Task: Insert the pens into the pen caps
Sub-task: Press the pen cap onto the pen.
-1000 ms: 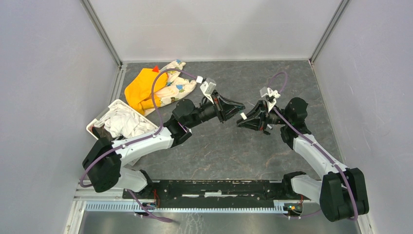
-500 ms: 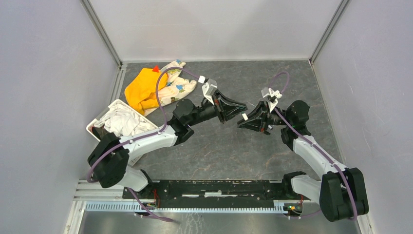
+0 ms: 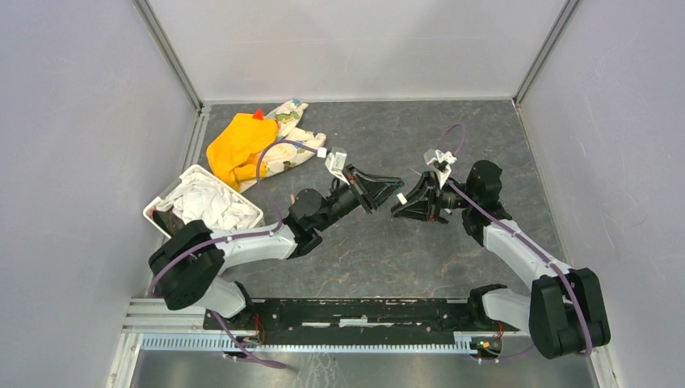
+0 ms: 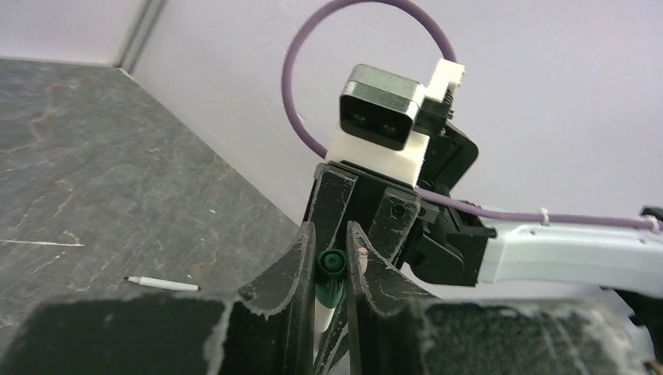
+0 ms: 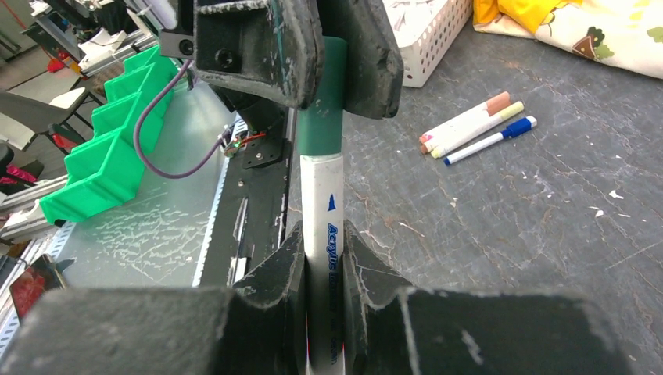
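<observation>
Above the middle of the table my left gripper (image 3: 391, 189) and right gripper (image 3: 401, 207) meet tip to tip. In the left wrist view the left gripper (image 4: 331, 238) is shut on a dark green pen cap (image 4: 331, 266), with a white barrel showing just below it. The right wrist view shows my right gripper (image 5: 323, 234) shut on that white pen (image 5: 322, 195). The pen's front end sits inside the green cap (image 5: 322, 101), which the left fingers (image 5: 258, 47) clamp. Three capped pens (image 5: 469, 125) lie together on the table.
A white basket (image 3: 161, 202) full of white cloth stands at the left, with an orange cloth (image 3: 234, 145) and a patterned cloth (image 3: 287, 149) behind it. A thin white stick (image 4: 163, 284) lies on the grey table. Green bins (image 5: 109, 148) stand beyond the table's near edge.
The left arm has swung nearer and lower, and both grippers have shifted slightly and drawn closer together. Both stay shut as before.
</observation>
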Robot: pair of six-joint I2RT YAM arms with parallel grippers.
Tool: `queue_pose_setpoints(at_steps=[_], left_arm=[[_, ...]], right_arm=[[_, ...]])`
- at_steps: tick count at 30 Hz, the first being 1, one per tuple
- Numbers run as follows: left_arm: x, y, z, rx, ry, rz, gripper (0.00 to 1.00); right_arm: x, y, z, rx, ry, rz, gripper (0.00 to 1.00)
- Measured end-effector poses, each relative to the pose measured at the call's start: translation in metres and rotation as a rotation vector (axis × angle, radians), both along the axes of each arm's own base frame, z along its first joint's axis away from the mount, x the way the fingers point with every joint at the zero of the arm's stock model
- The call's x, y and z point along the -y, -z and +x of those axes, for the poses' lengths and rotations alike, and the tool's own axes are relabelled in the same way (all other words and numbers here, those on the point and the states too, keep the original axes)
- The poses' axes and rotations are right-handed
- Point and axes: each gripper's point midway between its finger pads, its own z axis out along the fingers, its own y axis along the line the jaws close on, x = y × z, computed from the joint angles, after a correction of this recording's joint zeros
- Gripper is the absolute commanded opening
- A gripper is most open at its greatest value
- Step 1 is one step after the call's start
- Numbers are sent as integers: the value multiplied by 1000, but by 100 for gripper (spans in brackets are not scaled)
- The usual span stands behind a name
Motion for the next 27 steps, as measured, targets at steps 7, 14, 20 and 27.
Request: queue_pose_setpoints(at_steps=[7, 14, 20, 27], left_arm=[[-5, 0, 11, -49, -139, -39, 2], [-5, -2, 7, 33, -206, -26, 2], [5, 2, -4, 112, -130, 15, 2], [17, 10, -8, 82, -26, -101, 2]], right_arm=[[-8, -2, 7, -29, 2, -4, 0], [-10, -9, 5, -29, -20, 15, 0], [-9, -8, -2, -1, -66, 10, 0], [-9, -1, -5, 0, -88, -13, 0]])
